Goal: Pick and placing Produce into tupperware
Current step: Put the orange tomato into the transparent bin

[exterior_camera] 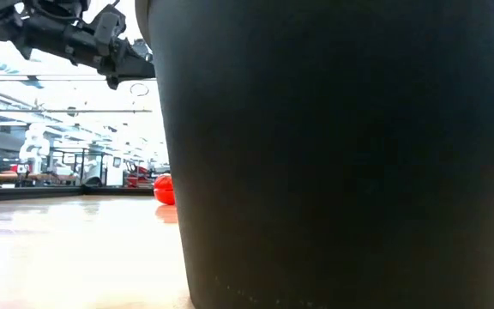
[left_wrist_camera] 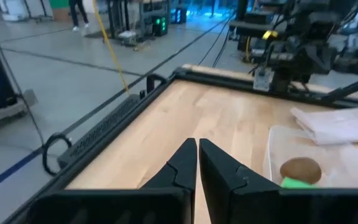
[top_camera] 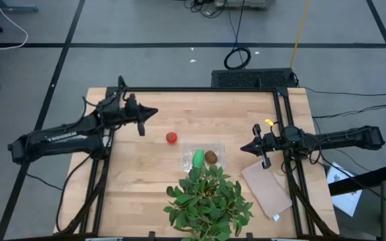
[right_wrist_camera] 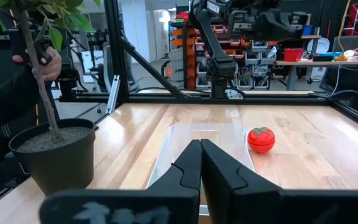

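Observation:
The red tomato rests on the wooden table, just left of and beyond the clear tupperware. The bright green piece and the brown kiwi-like ball lie side by side inside the tupperware. My left gripper hangs shut above the table, left of and beyond the tomato, with nothing in it. Right of the tupperware, my right gripper is shut and empty, pointing level toward it.
A leafy potted plant stands at the near edge in front of the tupperware; its dark pot fills most of the low view. A person's hand is beside its stem. A flat tan sheet lies near right.

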Tool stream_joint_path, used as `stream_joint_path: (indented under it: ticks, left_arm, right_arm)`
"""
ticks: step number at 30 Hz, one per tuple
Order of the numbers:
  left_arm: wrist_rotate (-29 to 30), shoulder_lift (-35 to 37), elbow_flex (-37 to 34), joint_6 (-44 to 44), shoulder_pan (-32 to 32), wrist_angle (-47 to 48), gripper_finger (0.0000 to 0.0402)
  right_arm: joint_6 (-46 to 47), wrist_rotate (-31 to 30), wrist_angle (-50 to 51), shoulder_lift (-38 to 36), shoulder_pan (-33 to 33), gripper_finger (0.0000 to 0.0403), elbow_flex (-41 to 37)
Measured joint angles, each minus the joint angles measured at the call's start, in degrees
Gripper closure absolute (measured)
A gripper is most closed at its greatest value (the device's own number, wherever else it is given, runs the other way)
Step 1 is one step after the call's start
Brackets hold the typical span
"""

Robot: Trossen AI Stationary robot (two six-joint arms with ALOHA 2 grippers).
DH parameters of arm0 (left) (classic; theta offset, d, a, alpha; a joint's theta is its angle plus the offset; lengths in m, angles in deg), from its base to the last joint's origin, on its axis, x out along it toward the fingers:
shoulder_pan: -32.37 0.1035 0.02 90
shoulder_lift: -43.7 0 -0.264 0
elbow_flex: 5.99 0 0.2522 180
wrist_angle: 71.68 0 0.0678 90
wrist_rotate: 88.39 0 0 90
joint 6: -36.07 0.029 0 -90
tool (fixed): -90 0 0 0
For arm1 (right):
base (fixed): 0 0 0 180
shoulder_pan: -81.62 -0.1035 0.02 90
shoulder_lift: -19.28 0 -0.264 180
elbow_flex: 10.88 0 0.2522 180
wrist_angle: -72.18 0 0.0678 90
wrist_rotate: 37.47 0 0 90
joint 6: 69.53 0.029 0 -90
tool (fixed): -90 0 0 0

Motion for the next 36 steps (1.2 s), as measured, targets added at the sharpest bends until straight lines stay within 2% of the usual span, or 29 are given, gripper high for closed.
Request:
stream_joint_path:
  ticks: [6, 12, 16, 23, 27, 31, 36]
  left_arm:
    - [-7.2, -3.4, 0.0, -0.5, 2.8, -7.6, 0.038]
    - [-13.6, -6.3, 0.0, -2.3, 5.7, -7.2, 0.0371]
    - [-13.8, -9.2, 1.1, -1.4, 6.3, -3.3, 0.0321]
    - [-12.6, -17.3, 11.7, 2.0, 5.1, 10.8, 0.0183]
    - [-11.5, -21.8, 16.4, 3.4, 4.5, 12.3, 0.0122]
    - [-11.3, -25.2, 19.7, 4.3, 4.5, 12.6, 0.009]
    - [-11.3, -28.1, 22.2, 5.1, 4.1, 14.4, 0.009]
  right_arm:
    - [0.0, 0.0, 0.0, 0.0, 0.0, 0.0403, 0.0]
    - [0.0, 0.0, 0.1, 0.0, 0.0, 0.0403, 0.0]
    - [-0.1, 0.0, 0.1, 0.0, 0.0, 0.0403, 0.0]
    - [-0.3, 0.0, 0.1, 0.0, 0.0, 0.0403, 0.0]
    - [-0.3, 0.0, 1.1, 0.0, 0.0, 0.0403, 0.0]
    - [0.1, 0.0, 2.1, 0.1, 0.0, 0.0403, 0.0]
    - [0.2, 0.0, 2.2, 0.1, 0.0, 0.0403, 0.0]
